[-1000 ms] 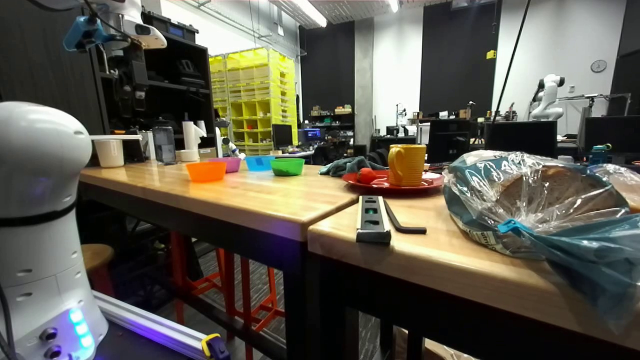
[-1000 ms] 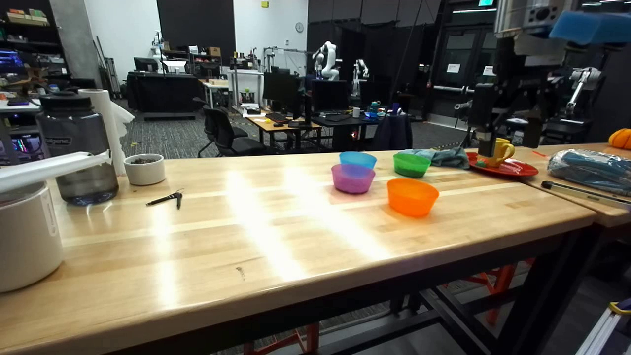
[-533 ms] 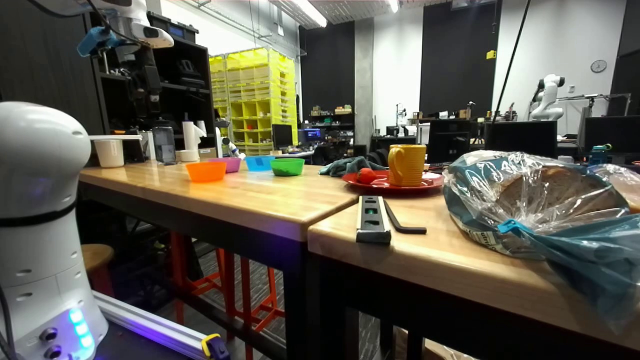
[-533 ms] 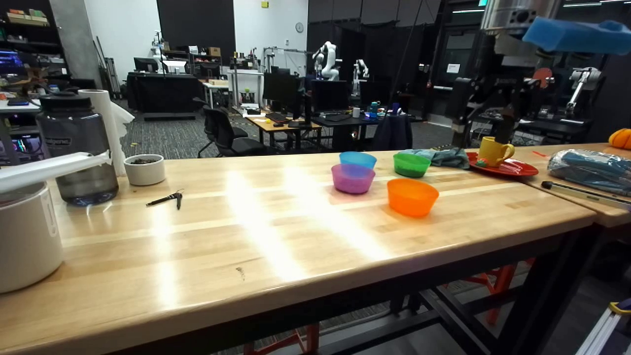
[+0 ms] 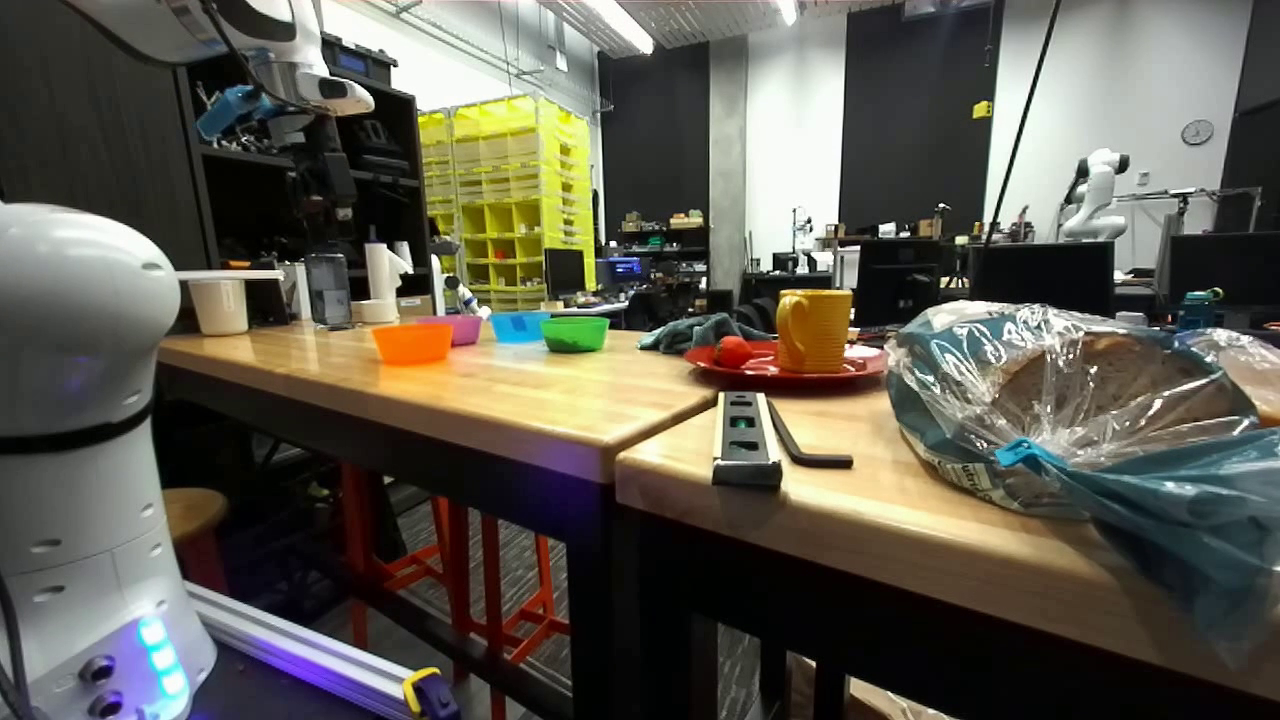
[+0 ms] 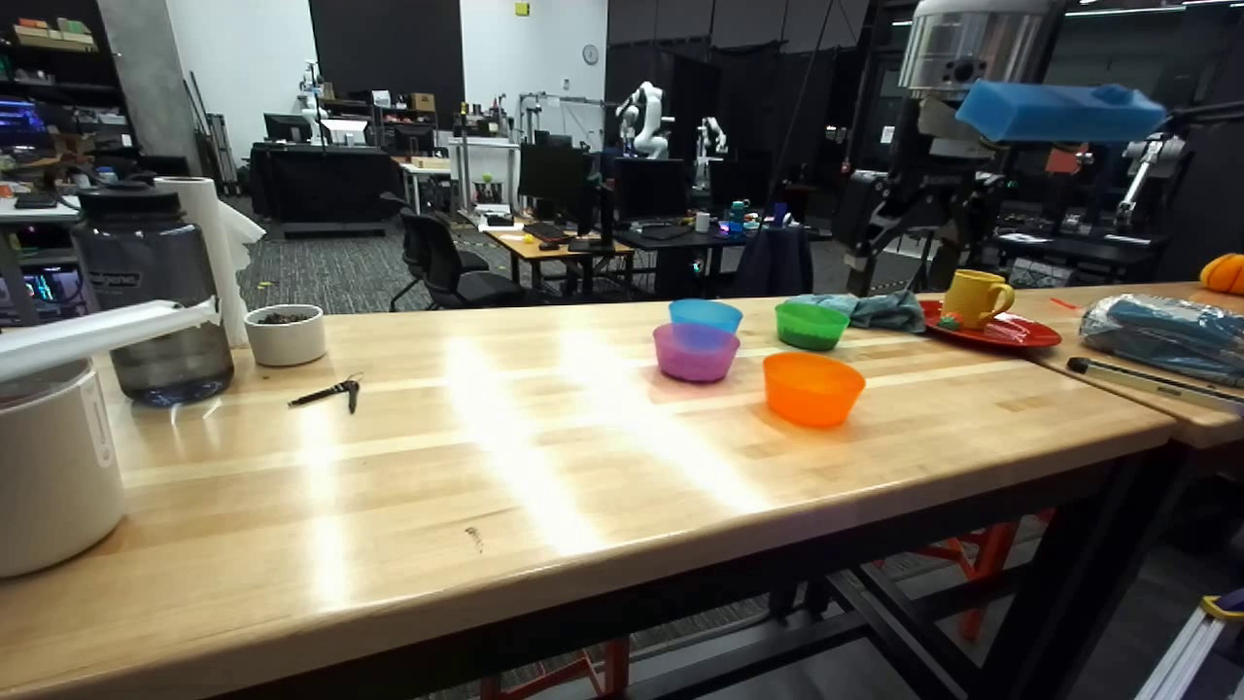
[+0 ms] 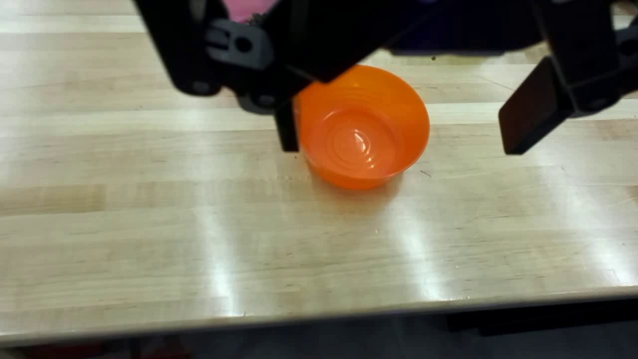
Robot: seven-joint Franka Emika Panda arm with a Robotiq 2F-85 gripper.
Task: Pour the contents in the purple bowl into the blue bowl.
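The purple bowl (image 6: 696, 356) stands upright on the wooden table in both exterior views (image 5: 458, 328). In the wrist view only a pinkish bit of it (image 7: 244, 7) shows at the top edge, with dark bits beside it, mostly hidden by the gripper. The blue bowl (image 6: 707, 315) stands just behind the purple one in an exterior view and also shows in an exterior view (image 5: 519, 327); it is out of the wrist view. My gripper (image 7: 401, 142) is open and empty, high above the table, with its fingers wide apart over the orange bowl's area.
An empty orange bowl (image 7: 361, 139) stands near the table's front edge. A green bowl (image 6: 812, 327) stands beside the blue one. A red plate (image 6: 1011, 331) with a yellow mug (image 6: 972, 297), a cloth (image 6: 886, 311), a white cup (image 6: 285, 335) and a bottle (image 6: 160, 292) are also on the table.
My gripper has moved across toward the bowls, to the left in one exterior picture and to the right in another, and has turned somewhat. The bowls have not moved.
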